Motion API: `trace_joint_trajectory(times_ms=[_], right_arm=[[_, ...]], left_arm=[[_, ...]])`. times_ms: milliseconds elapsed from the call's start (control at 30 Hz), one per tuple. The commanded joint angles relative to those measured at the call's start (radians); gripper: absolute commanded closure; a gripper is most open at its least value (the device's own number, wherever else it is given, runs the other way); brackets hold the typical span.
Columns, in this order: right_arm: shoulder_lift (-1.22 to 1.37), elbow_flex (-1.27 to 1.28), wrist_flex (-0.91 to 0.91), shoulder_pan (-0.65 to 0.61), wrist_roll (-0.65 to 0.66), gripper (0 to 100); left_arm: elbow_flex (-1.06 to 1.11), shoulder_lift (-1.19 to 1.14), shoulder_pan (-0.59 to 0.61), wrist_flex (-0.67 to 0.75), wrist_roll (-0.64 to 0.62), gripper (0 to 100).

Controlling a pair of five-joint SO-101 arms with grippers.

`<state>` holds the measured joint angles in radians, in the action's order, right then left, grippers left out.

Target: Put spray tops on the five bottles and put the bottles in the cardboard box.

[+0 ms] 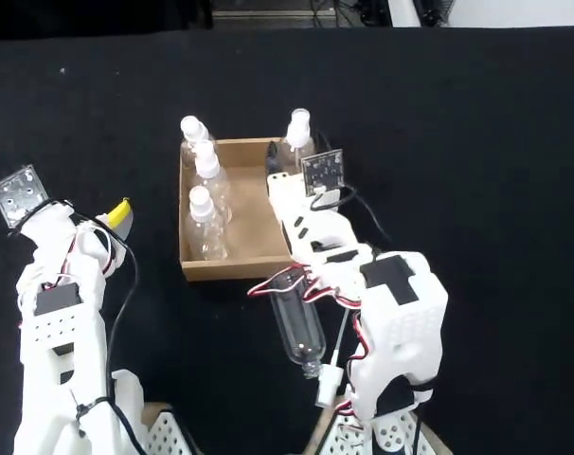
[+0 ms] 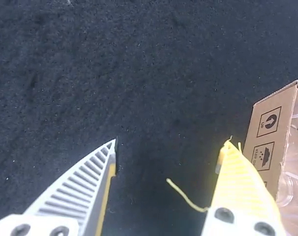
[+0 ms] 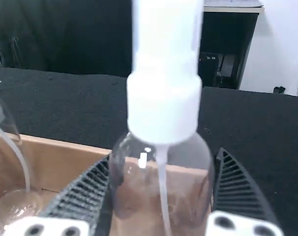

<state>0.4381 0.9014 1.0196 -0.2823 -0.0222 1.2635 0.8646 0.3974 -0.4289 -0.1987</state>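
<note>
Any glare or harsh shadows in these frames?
High view: white spray tops stand bright against the black table, no hard shadows. Right wrist view: small highlight on the nearest bottle, bright wall behind. Left wrist view: table evenly lit, no glare.

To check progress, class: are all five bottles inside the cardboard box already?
No, one bottle lies on its side on the table, outside the cardboard box.
</note>
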Motion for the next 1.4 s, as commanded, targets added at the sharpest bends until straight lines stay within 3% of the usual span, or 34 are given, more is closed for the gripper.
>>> trace_joint_trajectory(times_ms=[0,767,967,1367], right_arm=[[-0.013,0.025,0.074,-0.014,0.006,74.0],[-0.013,0.045,0.107,-0.017,0.006,73.7],[-0.013,0.05,0.106,-0.018,0.006,60.7],[-0.087,0.12,0.107,-0.038,0.0,60.7]], left_arm=[[-0.013,0.003,-0.008,0.02,0.0,69],[-0.013,0.003,-0.008,0.02,0.0,69],[-0.013,0.003,-0.008,0.02,0.0,69],[-0.013,0.003,-0.008,0.02,0.0,69]])
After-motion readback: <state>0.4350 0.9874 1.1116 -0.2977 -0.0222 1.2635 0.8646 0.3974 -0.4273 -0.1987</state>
